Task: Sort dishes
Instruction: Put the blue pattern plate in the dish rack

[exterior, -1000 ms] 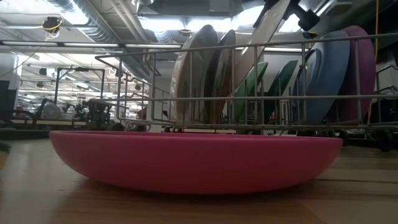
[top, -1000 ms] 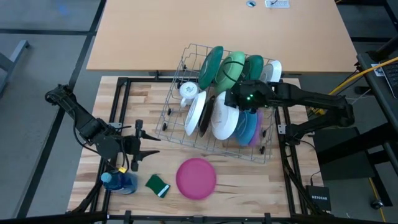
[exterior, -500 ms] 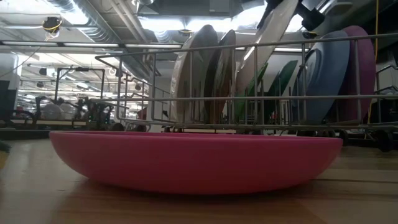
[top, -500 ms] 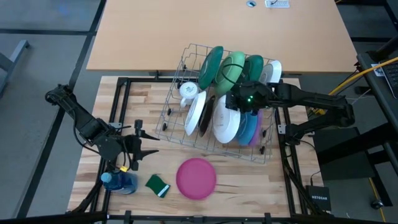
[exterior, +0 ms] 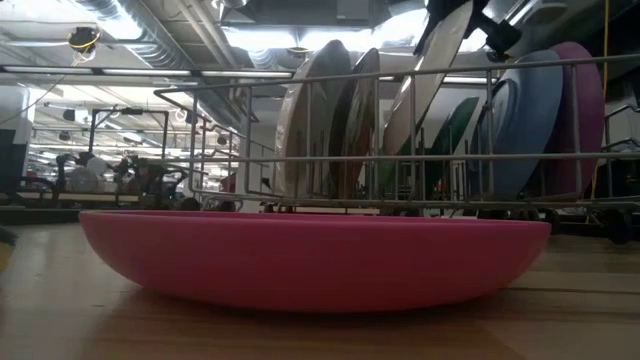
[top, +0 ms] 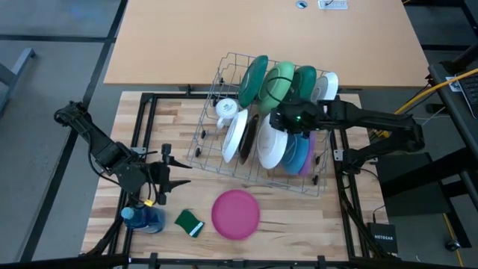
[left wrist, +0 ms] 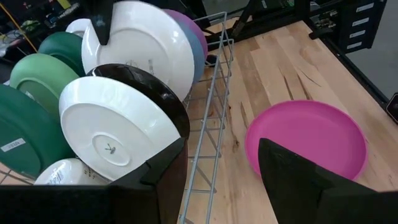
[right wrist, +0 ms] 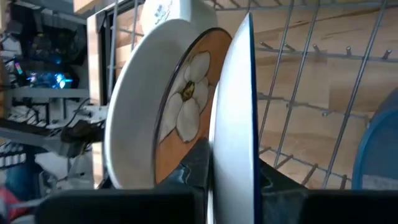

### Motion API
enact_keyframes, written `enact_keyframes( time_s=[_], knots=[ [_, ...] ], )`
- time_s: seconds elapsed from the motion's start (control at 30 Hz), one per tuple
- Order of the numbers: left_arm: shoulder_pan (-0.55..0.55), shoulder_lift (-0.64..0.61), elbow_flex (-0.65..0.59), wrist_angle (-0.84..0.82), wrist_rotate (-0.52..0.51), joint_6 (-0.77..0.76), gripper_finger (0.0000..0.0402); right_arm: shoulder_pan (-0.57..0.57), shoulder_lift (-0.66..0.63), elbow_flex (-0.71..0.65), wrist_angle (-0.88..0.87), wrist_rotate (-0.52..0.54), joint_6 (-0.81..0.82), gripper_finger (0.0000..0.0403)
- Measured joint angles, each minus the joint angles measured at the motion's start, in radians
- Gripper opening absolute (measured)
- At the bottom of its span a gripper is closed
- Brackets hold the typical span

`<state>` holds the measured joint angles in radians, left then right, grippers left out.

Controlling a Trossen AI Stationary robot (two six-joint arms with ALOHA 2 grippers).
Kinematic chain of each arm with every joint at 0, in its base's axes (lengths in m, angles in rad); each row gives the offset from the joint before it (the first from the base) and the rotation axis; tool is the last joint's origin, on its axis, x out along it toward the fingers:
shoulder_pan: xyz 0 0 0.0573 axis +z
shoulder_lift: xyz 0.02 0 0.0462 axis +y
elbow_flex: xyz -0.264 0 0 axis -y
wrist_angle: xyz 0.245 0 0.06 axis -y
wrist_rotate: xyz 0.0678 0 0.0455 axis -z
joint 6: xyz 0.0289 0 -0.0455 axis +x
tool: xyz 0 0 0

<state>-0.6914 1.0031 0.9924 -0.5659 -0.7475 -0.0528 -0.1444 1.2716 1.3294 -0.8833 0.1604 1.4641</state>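
1. The wire rack (top: 213, 123) sits in the middle of the table (top: 134, 123). Most of the plates stand on edge in it.
2. The right gripper (top: 281, 119) is over the rack, at about 1 o'clock from the table's middle. Its two fingers are pinched tight on the top rim of a big white plate (top: 270, 143).
3. The right wrist view shows the white plate's thin edge (right wrist: 239, 118) squeezed between the fingers. A brown plate with a pale flower (right wrist: 186, 112) stands just beside it.
4. A blue plate (top: 299, 153) and a purple plate (top: 308, 155) stand close on the other side of the white plate.
5. The pink plate (top: 236, 214) lies flat on the table at 6 o'clock, in front of the rack.
6. The left gripper (top: 166, 178) waits at 8 o'clock, near a blue bottle (top: 143, 217) and a green sponge (top: 189, 222). Its fingers are apart and hold nothing.
7. To do this step well, I think the right arm should finish setting the white plate down in the rack and let go of it. It should go slowly so the plate does not bump its neighbours or catch on the wires.
8. The grip should stay firm, because a rim is thin and can slip.
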Motion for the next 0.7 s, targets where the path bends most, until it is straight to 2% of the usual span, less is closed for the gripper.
enact_keyframes(
  time_s=[0.47,0.7],
  knots=[
    [0.0,0.0,0.0,0.0,0.0,0.0,0.0184,0.0,0.135,0.001,0.019,-0.014,-0.005,0.0052],
    [0.0,0.0,0.0,0.0,0.0,0.0,0.0184,0.0,0.16,0.0,0.033,-0.013,-0.096,0.0079]
  ],
)
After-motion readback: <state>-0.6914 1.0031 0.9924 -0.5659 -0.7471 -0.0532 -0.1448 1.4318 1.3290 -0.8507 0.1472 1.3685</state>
